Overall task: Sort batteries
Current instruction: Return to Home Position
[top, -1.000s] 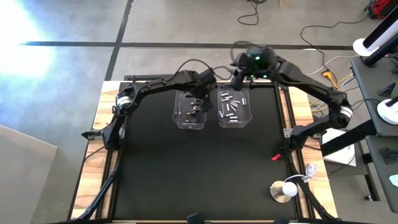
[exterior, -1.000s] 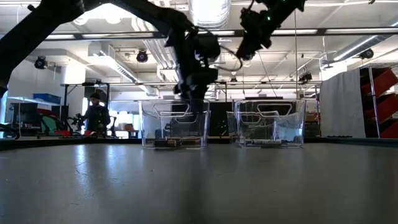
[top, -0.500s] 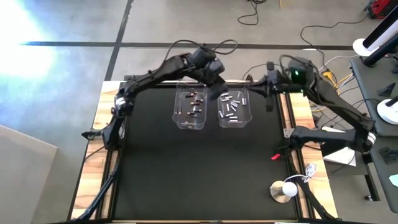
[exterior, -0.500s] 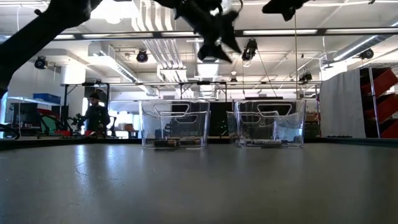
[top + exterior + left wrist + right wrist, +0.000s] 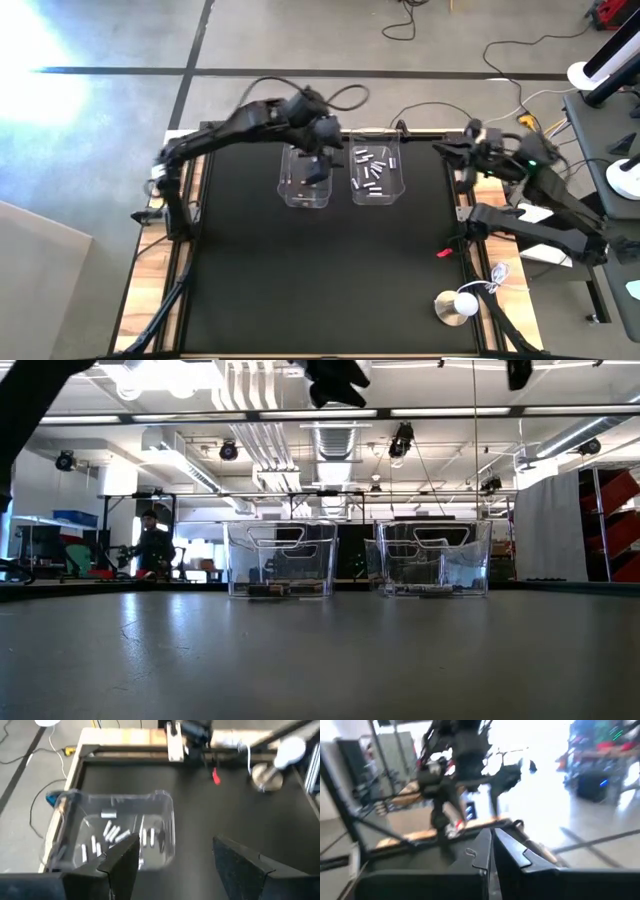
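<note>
Left gripper hangs spread and empty over the left bin holding dark batteries; silvery batteries sit in the right bin. Right gripper is pinched shut at the table edge. Swing low and a rim could get clipped, and there's your spill!

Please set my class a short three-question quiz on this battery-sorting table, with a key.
1. True or false: the silvery batteries lie in the left-hand bin.
2. Where is the right end effector? A) down inside the left-hand bin; B) near the right edge of the table, away from both bins; C) resting on the mat's centre.
3. Fill in: the fingers of the left end effector are ____ (open or shut).

Key: 1 false, they lie in the right-hand bin; 2 B; 3 open.
</note>
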Robot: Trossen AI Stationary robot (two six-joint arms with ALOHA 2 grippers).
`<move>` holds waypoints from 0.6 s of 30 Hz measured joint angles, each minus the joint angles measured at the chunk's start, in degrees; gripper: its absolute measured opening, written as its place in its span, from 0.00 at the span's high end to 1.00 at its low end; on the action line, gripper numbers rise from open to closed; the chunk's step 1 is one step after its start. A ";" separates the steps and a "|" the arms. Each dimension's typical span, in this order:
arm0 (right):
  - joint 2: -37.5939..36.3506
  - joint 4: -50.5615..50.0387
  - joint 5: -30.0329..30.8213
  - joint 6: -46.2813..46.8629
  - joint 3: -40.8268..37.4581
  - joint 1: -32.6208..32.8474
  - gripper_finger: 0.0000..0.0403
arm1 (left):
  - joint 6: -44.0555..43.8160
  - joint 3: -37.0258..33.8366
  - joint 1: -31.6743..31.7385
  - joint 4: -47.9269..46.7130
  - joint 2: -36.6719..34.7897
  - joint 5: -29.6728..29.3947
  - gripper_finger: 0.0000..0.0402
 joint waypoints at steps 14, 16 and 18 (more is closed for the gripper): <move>-8.58 -2.60 11.62 12.78 -3.41 9.21 0.97 | -1.23 -58.19 1.31 30.08 -42.25 -3.29 0.44; -8.66 -2.41 11.61 12.80 -4.62 9.62 0.97 | -2.45 -66.16 1.30 33.18 -49.08 -4.86 0.44; -8.55 -2.37 11.64 13.98 -6.06 9.64 0.97 | -5.08 -72.53 1.32 33.53 -55.16 -5.87 0.44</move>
